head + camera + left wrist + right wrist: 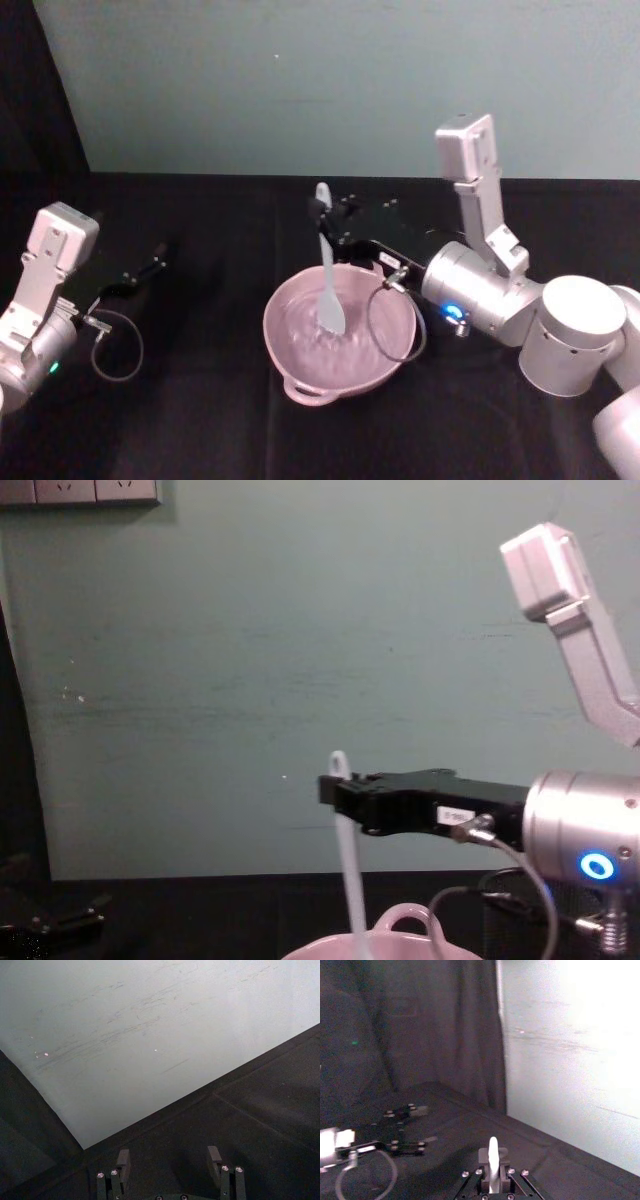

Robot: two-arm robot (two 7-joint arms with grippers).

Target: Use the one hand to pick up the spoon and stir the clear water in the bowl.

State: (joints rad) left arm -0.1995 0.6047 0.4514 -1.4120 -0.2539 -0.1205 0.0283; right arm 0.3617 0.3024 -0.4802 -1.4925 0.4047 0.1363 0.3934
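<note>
Dim overall, soft blur throughout, wall (585, 1020) glaring white — right wrist view

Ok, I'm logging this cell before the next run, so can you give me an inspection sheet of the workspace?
Surface: black table.
Job's things: pink bowl upright at centre; white spoon nearly upright, blade in the bowl.
Clutter: nothing seen.
Grippers: right gripper shut on the spoon's handle; left gripper open, parked at left.
Cables: grey cable loop at right wrist hangs over the bowl's rim; second loop by left wrist.
Surroundings: teal wall, wall sockets, dark curtain.
</note>
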